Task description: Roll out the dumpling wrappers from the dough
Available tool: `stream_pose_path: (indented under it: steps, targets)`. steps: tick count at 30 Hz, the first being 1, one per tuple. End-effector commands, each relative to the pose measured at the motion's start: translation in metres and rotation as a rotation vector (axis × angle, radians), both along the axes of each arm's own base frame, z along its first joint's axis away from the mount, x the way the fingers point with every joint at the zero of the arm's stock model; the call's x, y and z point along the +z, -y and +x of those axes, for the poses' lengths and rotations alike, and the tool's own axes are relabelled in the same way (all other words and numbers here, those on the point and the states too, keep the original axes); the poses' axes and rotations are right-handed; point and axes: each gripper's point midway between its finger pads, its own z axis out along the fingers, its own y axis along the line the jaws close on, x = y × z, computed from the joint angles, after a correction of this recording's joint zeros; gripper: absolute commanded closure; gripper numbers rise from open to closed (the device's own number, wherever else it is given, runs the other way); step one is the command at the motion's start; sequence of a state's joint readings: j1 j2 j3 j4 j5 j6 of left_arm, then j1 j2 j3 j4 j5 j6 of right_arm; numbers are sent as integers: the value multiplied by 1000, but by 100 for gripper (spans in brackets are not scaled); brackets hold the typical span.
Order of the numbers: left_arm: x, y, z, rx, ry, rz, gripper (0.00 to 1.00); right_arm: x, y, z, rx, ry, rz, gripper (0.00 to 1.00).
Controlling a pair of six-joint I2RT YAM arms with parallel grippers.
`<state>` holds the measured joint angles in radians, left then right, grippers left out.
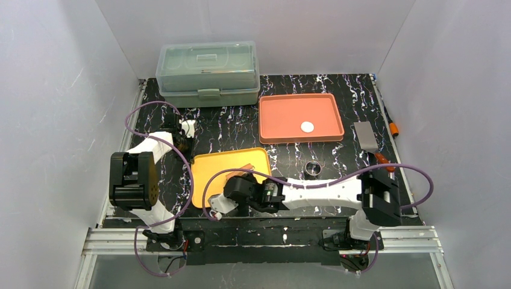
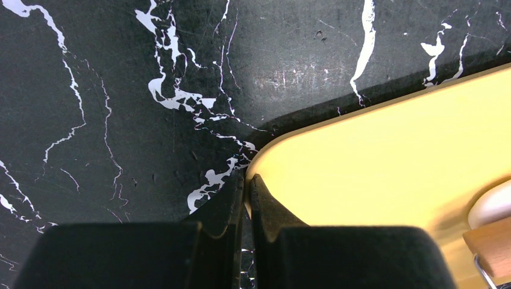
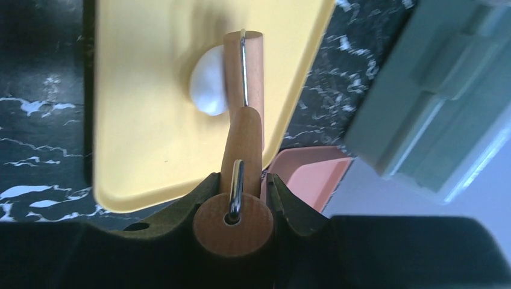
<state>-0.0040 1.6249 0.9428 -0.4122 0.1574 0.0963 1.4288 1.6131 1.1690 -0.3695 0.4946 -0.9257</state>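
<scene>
From above, the right pincer (image 1: 240,180) is seen reaching across onto the yellow tray (image 1: 208,168). The left pincer (image 1: 182,137) is placed at that tray's far left corner. One dumpling wrapper (image 1: 308,127) lies on the orange tray (image 1: 280,111). The metal ring (image 1: 312,169) stands on the table (image 1: 241,129) in front of the orange tray.

In the left wrist view, the left pincer's jaws are drawn together with only a slit left. The yellow tray's rim is pinched between them, and the tips are lined up with the yellow tray's rounded corner. The dough (image 2: 491,203) is glimpsed at the right edge, on that tray.

In the right wrist view, the right pincer is clamped on the handle of the rolling pin (image 3: 243,66). Its barrel rests on the dough, a rounded mass not yet flattened, so the rolling is judged barely begun. Steady downward pressure should be applied and the strokes run across the middle of the mass. The tray should be held against sliding, so that an even sheet is obtained.
</scene>
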Motion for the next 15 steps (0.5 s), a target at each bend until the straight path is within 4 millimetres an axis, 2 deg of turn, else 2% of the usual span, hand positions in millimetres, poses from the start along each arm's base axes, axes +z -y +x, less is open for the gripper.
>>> stream_pose_path:
  steps: [1, 5, 10, 13, 15]
  targets:
    - [-3, -7, -10, -7, -16, 37, 100, -11, 10, 3, -110, -35, -60, 99]
    - [-3, -7, -9, -5, -14, 38, 100, -31, 24, -14, -97, -142, -139, 99]
    - [-2, -7, -8, -5, -10, 38, 100, -28, 35, -29, -101, -232, -156, 99]
    - [-2, -8, -8, -4, -11, 40, 100, -28, 32, -34, -116, -279, -148, 99]
    - [-2, -9, -9, -3, -11, 44, 100, -35, 28, -35, -124, -308, -138, 99]
